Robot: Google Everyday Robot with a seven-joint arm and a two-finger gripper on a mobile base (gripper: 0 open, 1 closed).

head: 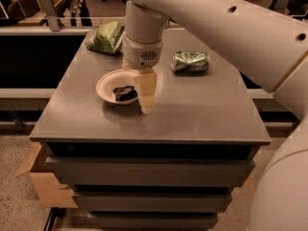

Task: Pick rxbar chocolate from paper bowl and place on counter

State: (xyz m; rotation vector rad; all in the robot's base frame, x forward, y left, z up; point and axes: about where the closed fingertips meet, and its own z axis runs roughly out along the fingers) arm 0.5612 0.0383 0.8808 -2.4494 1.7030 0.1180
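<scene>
In the camera view, the gripper (pixel 146 105) hung at the right rim of the paper bowl (pixel 107 83), low over the worktop (pixel 202 114); whether it was spread or closed could not be told. The rxbar chocolate (pixel 125 93) lay inside the bowl, just left of the gripper. The bowl sat left of centre, in from every edge. A green bag (pixel 107 36) lay at the back-left edge and a crushed can (pixel 191 61) toward the back right. Broad grey surface stretched in front and to the right.

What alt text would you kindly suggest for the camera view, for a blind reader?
The robot's gripper hangs at the rim of a paper bowl holding the rxbar chocolate, on a grey counter with a green can and chip bag.
</scene>
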